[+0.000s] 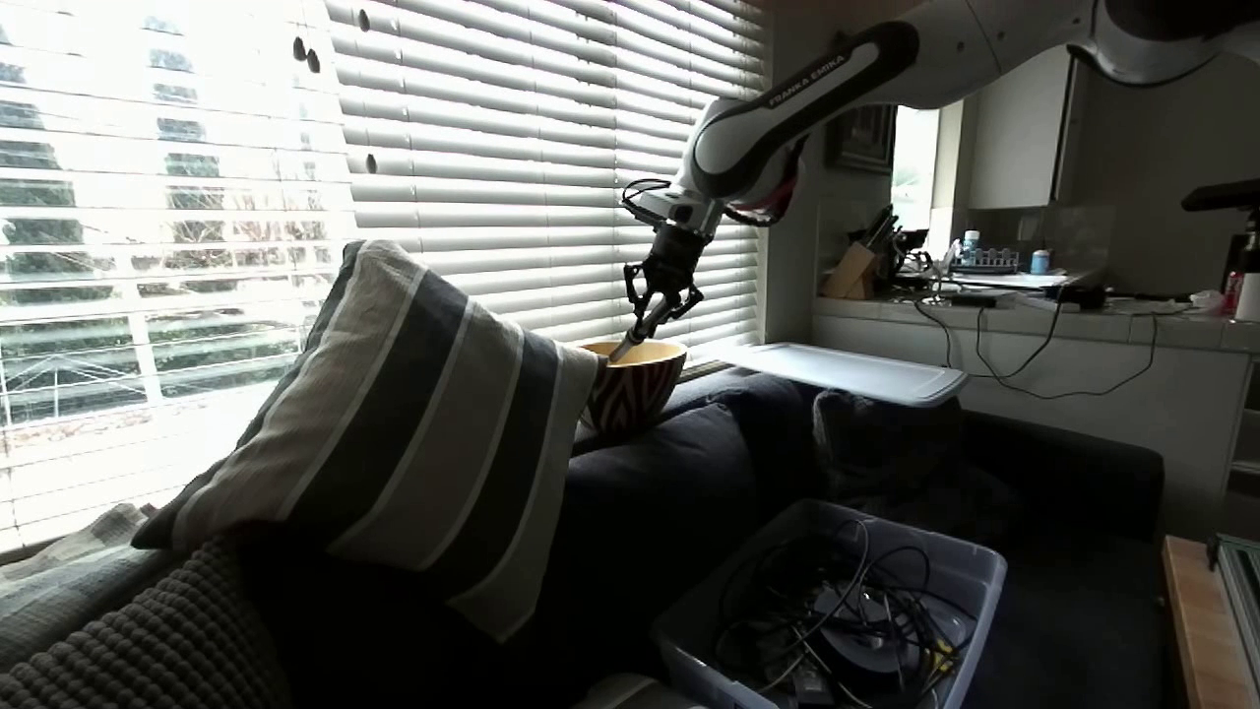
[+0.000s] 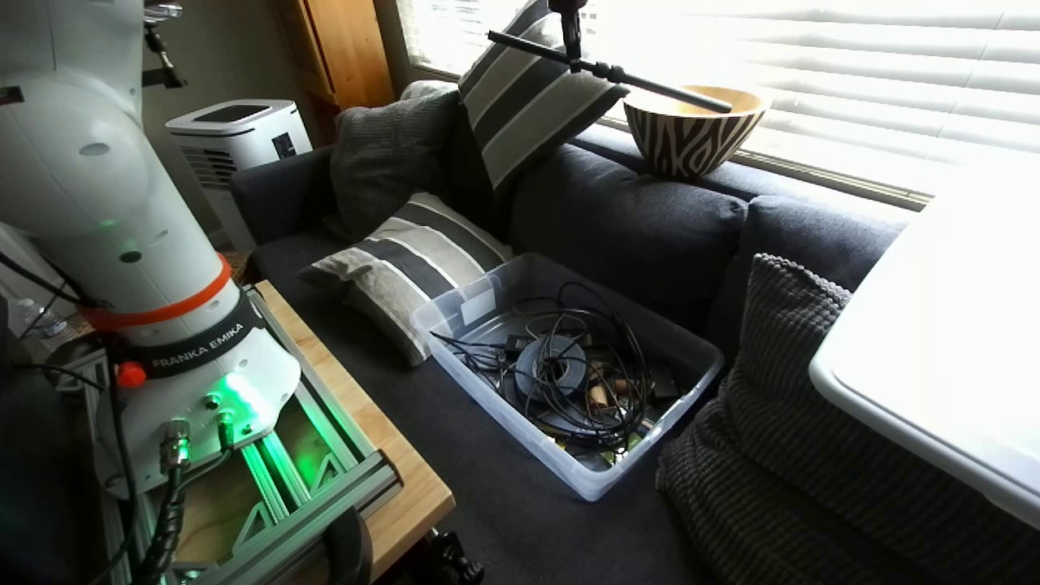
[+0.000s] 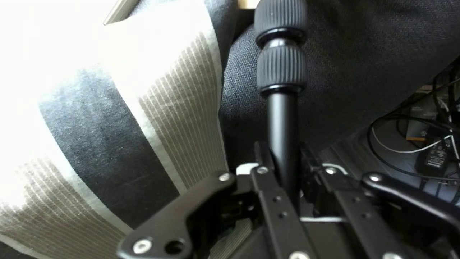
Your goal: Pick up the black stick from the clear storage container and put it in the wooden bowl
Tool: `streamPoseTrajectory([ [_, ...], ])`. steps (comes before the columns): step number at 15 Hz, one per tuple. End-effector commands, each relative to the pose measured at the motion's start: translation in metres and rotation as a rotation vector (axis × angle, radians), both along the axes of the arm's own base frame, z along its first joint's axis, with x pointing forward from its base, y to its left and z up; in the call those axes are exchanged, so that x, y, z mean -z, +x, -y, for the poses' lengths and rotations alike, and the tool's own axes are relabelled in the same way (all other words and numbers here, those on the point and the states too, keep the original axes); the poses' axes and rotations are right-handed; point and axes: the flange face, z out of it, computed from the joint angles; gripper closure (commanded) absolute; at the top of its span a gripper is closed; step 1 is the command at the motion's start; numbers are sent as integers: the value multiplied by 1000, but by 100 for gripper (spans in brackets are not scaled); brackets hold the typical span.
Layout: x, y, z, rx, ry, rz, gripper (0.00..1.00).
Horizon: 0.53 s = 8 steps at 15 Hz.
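Stick (image 2: 611,72) is out of container (image 2: 662,425), gripped by pincer (image 3: 285,157) w/ tip at mouth of wooden bowl (image 2: 691,142), in or above unclear. Prob. mostly done; lowering & release left.

The wrist view looks along the fingers (image 3: 271,194) from close behind; both exterior views, well back, share the bowl (image 2: 691,145).

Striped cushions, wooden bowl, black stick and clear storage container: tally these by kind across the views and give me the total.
Striped cushions: 2
Wooden bowl: 1
Black stick: 1
Clear storage container: 1
Total: 5
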Motion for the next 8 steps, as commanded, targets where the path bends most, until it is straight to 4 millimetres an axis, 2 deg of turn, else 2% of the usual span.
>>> streamPoseTrajectory([
  [1,2,8,1,-24,27,11,94],
  [8,5,9,11,0,42,9,94],
])
